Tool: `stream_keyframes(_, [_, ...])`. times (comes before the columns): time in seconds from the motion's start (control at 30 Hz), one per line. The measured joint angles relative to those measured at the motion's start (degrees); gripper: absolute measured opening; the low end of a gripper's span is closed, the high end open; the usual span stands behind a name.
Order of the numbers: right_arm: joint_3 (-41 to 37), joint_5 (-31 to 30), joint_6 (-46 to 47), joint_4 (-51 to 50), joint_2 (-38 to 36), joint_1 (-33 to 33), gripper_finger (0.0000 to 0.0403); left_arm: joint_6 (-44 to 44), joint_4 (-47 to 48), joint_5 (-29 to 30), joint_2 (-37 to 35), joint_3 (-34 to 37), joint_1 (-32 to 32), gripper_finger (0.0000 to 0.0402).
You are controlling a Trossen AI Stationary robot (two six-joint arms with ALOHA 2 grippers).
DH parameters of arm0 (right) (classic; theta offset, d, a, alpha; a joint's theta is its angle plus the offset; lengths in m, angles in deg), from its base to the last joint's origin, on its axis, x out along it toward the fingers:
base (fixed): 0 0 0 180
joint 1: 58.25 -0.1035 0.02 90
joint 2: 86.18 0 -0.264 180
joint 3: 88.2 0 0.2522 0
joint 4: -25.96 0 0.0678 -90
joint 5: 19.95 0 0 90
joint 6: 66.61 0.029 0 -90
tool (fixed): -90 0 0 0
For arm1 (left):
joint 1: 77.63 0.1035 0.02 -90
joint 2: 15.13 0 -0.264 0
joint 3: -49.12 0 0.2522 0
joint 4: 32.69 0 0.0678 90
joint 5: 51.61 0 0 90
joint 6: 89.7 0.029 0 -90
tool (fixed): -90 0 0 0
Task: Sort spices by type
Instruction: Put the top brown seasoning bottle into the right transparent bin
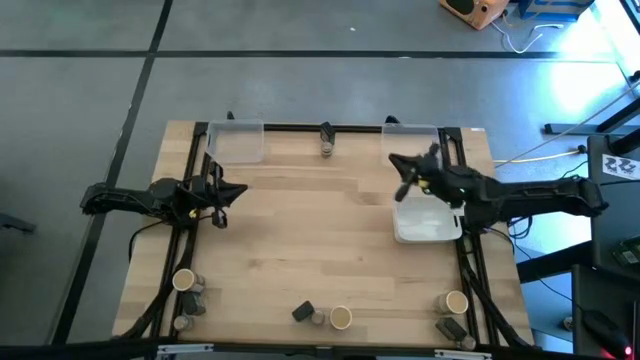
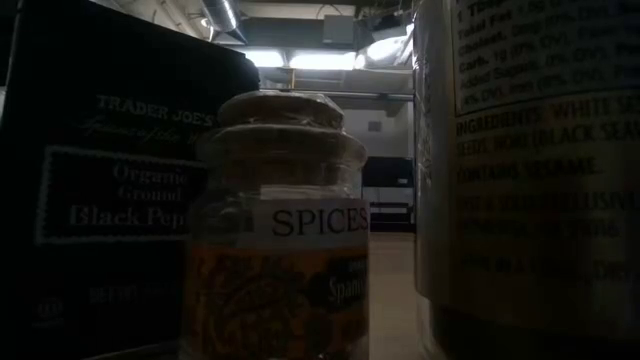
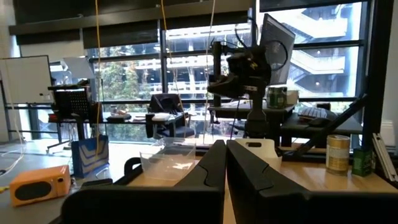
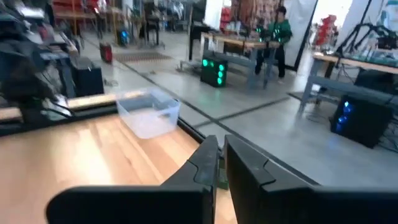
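Both grippers are shut, touch nothing and hover above the table. My left gripper [image 1: 236, 190] [image 3: 225, 158] is at the left side. My right gripper [image 1: 400, 168] [image 4: 220, 157] is near the far right, above the white dish [image 1: 427, 222]. The spices stand in three groups along the near edge. One is a tan cylinder [image 1: 184, 280] with grey-capped jars [image 1: 196, 292] at the left. A dark box [image 1: 303, 312], a jar [image 1: 318, 317] and a cylinder [image 1: 341, 318] stand in the middle. A cylinder [image 1: 455, 302] and a dark box [image 1: 450, 328] are at the right. The low view shows the middle group close up: black pepper box [image 2: 110, 190], glass jar [image 2: 280, 230], cylinder [image 2: 530, 160].
Two clear plastic trays sit at the far edge, one left [image 1: 236, 140] [image 4: 148, 112] and one right [image 1: 415, 140] [image 3: 165, 162]. A small object [image 1: 327, 148] sits at the far edge between them. A black frame rail [image 1: 330, 128] runs around the table. A person [image 4: 280, 31] stands far off in the room.
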Motion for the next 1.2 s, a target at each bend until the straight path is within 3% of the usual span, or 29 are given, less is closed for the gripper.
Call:
stream_keyframes(0.37, [17.1,14.3,-0.1,-3.0,23.9,13.6,0.0032,-1.0,0.1,0.0,0.0,0.0,0.0,0.0001])
stream_keyframes(0.77, [29.9,14.6,0.1,-3.1,46.0,16.1,0.0045,-0.2,0.1,0.0,0.0,0.0,0.0,0.0001])
stream_keyframes(0.9, [32.2,14.6,2.9,-3.0,51.1,16.1,0.0091,0.1,0.1,0.1,0.0,0.0,0.0,0.0001])
stream_keyframes(1.2, [34.8,13.6,13.4,-3.5,58.6,18.5,0.0244,-0.1,0.0,0.6,0.0,0.0,0.0,0.0001])
